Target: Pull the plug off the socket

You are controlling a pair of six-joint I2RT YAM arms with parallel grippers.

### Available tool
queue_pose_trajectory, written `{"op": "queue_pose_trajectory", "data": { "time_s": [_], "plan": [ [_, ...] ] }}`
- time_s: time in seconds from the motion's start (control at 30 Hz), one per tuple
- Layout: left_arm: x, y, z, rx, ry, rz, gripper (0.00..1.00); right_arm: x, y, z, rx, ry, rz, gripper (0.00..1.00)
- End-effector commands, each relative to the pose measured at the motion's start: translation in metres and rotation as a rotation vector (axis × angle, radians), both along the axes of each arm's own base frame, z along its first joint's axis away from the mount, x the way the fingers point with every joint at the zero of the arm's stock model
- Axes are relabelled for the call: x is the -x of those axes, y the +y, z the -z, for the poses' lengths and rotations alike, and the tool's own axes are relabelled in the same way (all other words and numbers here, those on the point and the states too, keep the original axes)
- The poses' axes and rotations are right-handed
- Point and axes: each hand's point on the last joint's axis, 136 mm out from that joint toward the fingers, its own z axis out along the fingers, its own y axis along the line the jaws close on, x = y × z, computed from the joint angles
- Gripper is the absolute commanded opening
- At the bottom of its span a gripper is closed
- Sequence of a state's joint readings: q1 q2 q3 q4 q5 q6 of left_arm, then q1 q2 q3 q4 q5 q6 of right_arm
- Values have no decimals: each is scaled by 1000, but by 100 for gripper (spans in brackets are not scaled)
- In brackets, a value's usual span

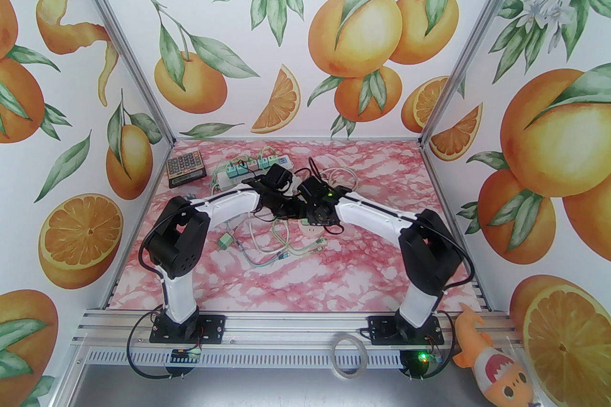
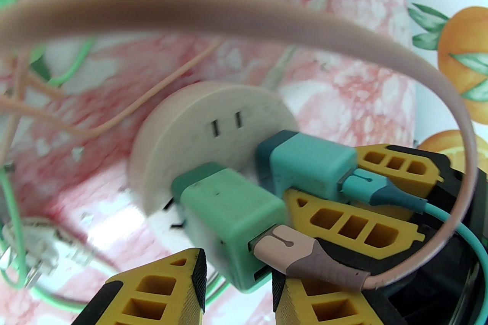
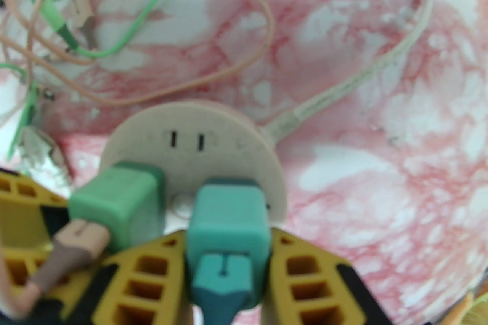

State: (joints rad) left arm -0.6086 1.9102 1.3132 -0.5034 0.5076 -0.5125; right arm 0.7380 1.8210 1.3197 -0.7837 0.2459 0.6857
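- right gripper [image 3: 228, 236] sat low centre in the right wrist view, jaws nearly closed. both pads looked pressed to the flanks of the teal plug [image 3: 228, 216].
- left gripper [image 2: 236, 266] was at the bottom of the left wrist view, jaws partly open. they straddled the rear of the green plug [image 2: 225, 209], with a gap beside the left pad, so i judged there was no firm hold.
- both plugs were seated in the round socket [image 2: 213, 106], which lay mid frame on the marble-pattern table [image 3: 381, 163]. its far pair of slots was empty.
- risk: nothing pinned the socket itself. a pull on the teal plug could have dragged or lifted the whole hub unless the left side braced it through the green plug.
- risk: the left jaws sat close to the pink usb connector [image 2: 289, 251]. closing there could have gripped the connector, so a tug might have freed the cable and not the plug.
- risk: the pink cable [image 2: 228, 7] arched over both grippers and could have snagged on a finger during retreat.
- risk: the two grippers were crowded side by side. an angled pull could have knocked fingers together or jammed the prongs.
- risk: the socket's white lead [image 3: 362, 76] ran to the upper right and could have gone taut, swinging the hub.
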Motion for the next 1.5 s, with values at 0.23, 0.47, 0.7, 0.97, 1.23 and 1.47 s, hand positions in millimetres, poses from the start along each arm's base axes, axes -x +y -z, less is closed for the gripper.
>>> {"op": "queue_pose_trajectory", "data": {
  "time_s": [0.23, 0.47, 0.7, 0.97, 1.23, 1.47],
  "plan": [
    [50, 26, 81, -245, 159, 64, 34, -12, 41, -40, -269, -94, -72, 25],
    [52, 27, 84, -245, 166, 65, 34, -21, 25, -51, -431, -104, 19, 25],
    [51, 24, 85, -240, 172, 72, 34, -9, 40, -51, -257, -105, -93, 25],
    [49, 23, 84, -242, 169, 67, 34, -1, 50, -49, -150, -114, -163, 25],
    [56, 28, 89, -259, 182, 63, 33, -15, 11, -56, -365, -101, 0, 24],
    [64, 29, 98, -295, 196, 78, 33, -13, 9, -62, -399, -105, 9, 24]
  ]
}}
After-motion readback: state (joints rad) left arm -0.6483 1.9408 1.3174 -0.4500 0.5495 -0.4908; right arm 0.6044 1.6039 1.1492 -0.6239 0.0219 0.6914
